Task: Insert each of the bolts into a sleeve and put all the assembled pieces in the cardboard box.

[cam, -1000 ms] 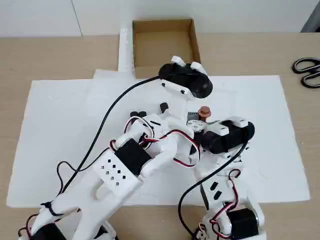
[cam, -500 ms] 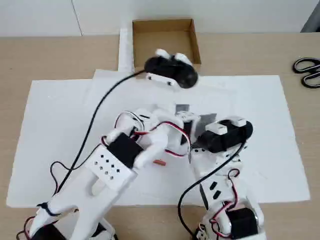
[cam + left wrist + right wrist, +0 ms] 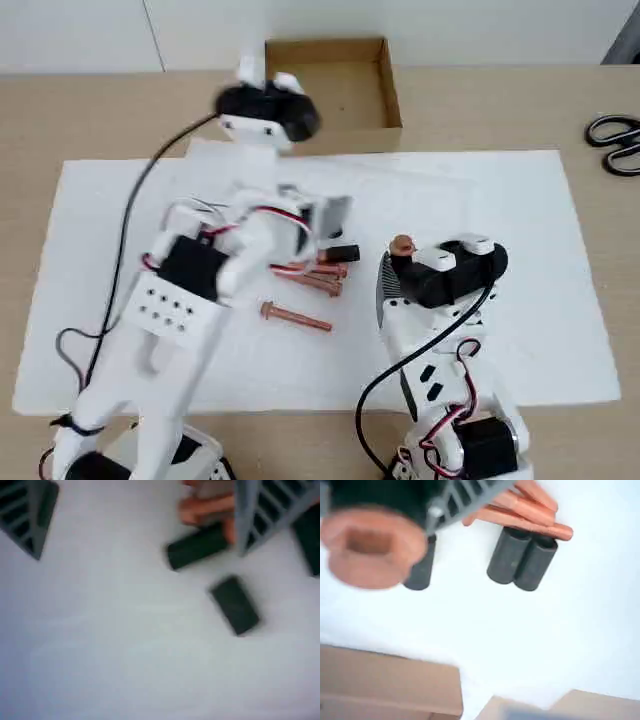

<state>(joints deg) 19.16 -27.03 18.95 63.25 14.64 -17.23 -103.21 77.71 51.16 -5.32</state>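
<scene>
– Counting bolts first: one lone bolt [image 3: 295, 317] lies on the white sheet [image 3: 520, 200], farthest from the cardboard box [image 3: 385, 85]. A pile of bolts [image 3: 322, 277] sits between it and the box, and I make that three, though they overlap.

– And a fifth one off the sheet?

– Yes. The right gripper [image 3: 393, 262] is clamped on the black sleeve around the held bolt [image 3: 402, 245], well out from the box's front wall and just beside the pile. Its head faces up and its shaft is hidden.

– Sleeves?

– Four black ones in the right wrist view, counting the held one. A pair of sleeves [image 3: 509, 555] lies touching side by side, with their ends against the pile. A single sleeve [image 3: 420, 567] lies a little apart from them.

– Which way do the loose bolts run?

– The lone bolt's long axis runs roughly along the box's front wall, slightly slanted. The pile runs much the same way. The pair of sleeves lies crosswise to the pile, pointing toward the box.

– Left side?

– The left gripper [image 3: 140, 550] is spread wide and holds nothing. It hangs over the sheet between the box and the pile.

– The box itself?

– It's open at the top, on the surface [image 3: 100, 110] at the sheet's far edge. Its brown floor shows wherever the left arm's wrist doesn't cover it. Scissors [image 3: 615, 140] lie well off to one side of it.
</scene>
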